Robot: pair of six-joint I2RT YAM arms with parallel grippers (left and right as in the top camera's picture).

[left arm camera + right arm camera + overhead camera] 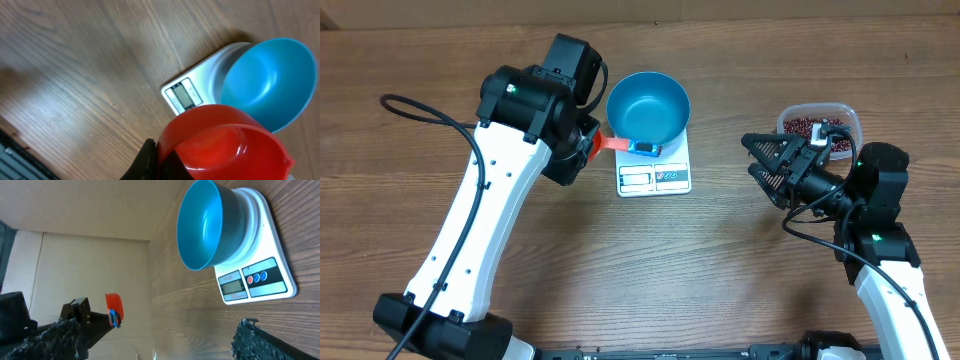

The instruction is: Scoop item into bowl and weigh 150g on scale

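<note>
Left end effector [594,143]: pressed together, pinching the red scoop [225,145]. It sits left of centre in the upper half of the overhead frame.
Scoop: it reaches rightward from the left end effector to the lower left rim of the bowl [648,105]. In the left wrist view its cup overlaps the bowl's near rim. Whether they touch cannot be told.
Bowl: bright blue and upright, standing on the scale [654,172] at upper centre of the overhead frame. It is just right of the left end effector and well left of the right one.
Scale: white, lying flat on the counter [720,270]. The bowl covers its upper part. Its display and buttons face the bottom of the frame, and the reading is not legible.
Right end effector [766,162]: spread wide, over bare counter at right of centre in the overhead frame. Its open side points left towards the scale.
Beans [807,126]: a dark red-brown heap in the clear tub [850,116] at upper right. They lie just above and right of the right end effector and well apart from the scoop.
Tub: it stands on the counter, with the right wrist overlapping its lower edge.
</note>
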